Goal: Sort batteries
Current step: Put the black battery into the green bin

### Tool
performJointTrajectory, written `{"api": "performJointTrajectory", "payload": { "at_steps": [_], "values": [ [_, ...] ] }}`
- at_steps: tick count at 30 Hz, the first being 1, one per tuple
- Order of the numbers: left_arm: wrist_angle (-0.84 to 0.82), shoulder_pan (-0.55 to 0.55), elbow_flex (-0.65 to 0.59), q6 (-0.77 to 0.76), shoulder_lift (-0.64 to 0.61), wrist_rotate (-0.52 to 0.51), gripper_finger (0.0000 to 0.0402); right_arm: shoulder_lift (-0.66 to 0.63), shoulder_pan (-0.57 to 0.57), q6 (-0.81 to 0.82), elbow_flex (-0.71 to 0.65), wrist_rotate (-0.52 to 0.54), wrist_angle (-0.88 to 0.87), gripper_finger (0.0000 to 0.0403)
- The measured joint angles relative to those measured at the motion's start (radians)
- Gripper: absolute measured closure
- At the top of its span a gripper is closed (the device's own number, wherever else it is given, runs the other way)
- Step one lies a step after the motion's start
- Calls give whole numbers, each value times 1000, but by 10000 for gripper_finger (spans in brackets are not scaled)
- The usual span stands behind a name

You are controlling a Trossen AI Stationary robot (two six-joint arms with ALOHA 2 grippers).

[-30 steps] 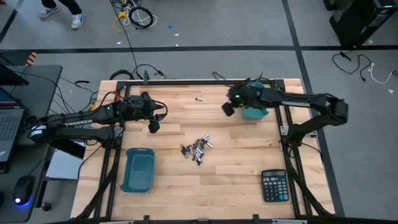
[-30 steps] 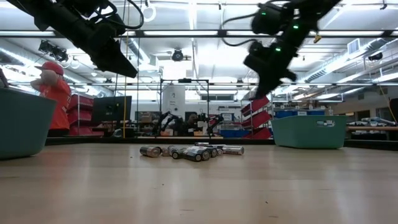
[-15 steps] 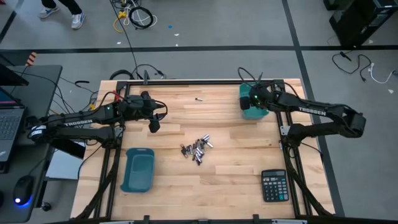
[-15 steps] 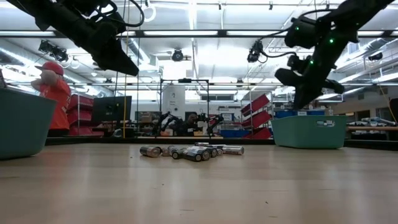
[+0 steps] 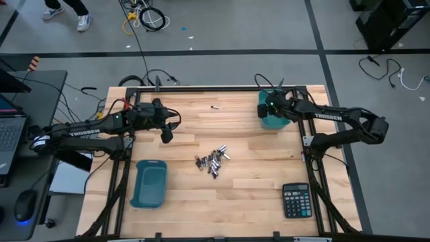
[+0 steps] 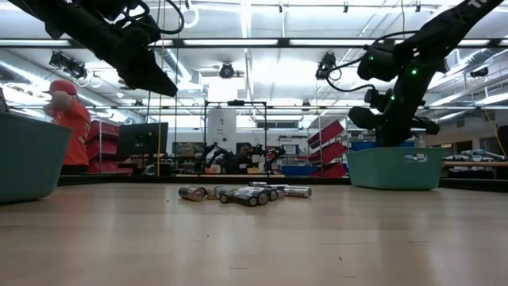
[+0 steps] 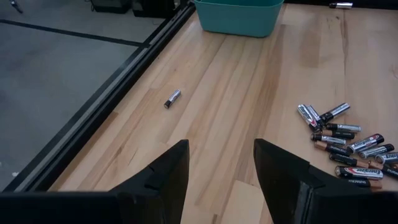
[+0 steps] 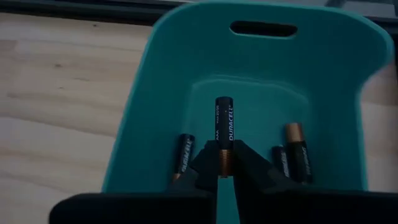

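The right gripper (image 8: 224,163) pinches a black-and-copper cylindrical Duracell cell (image 8: 224,135) between its fingertips. Just beyond and below them sits the teal rectangular plastic bin (image 8: 161,93), with three more small dark cells (image 8: 184,155) on its floor, beside the fingers. The left gripper (image 7: 217,171) hangs with its fingers spread, grasping nothing. Ahead of them lies a heap of silver and black cylindrical batteries (image 7: 345,144), then one lone cell (image 7: 172,98) near the light wooden table's (image 7: 249,81) edge.

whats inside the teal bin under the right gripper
Three batteries lie on the floor of the teal bin. The right gripper holds a fourth above them. The fingers hide the floor nearest the camera.
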Motion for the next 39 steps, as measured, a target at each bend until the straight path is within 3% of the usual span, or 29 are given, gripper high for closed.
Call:
{"api": "performJointTrajectory", "payload": {
  "at_steps": [39],
  "values": [
    [-8,0,0,0,0,1,220,17,-1,-21,0,3,71,341]
  ]
}}
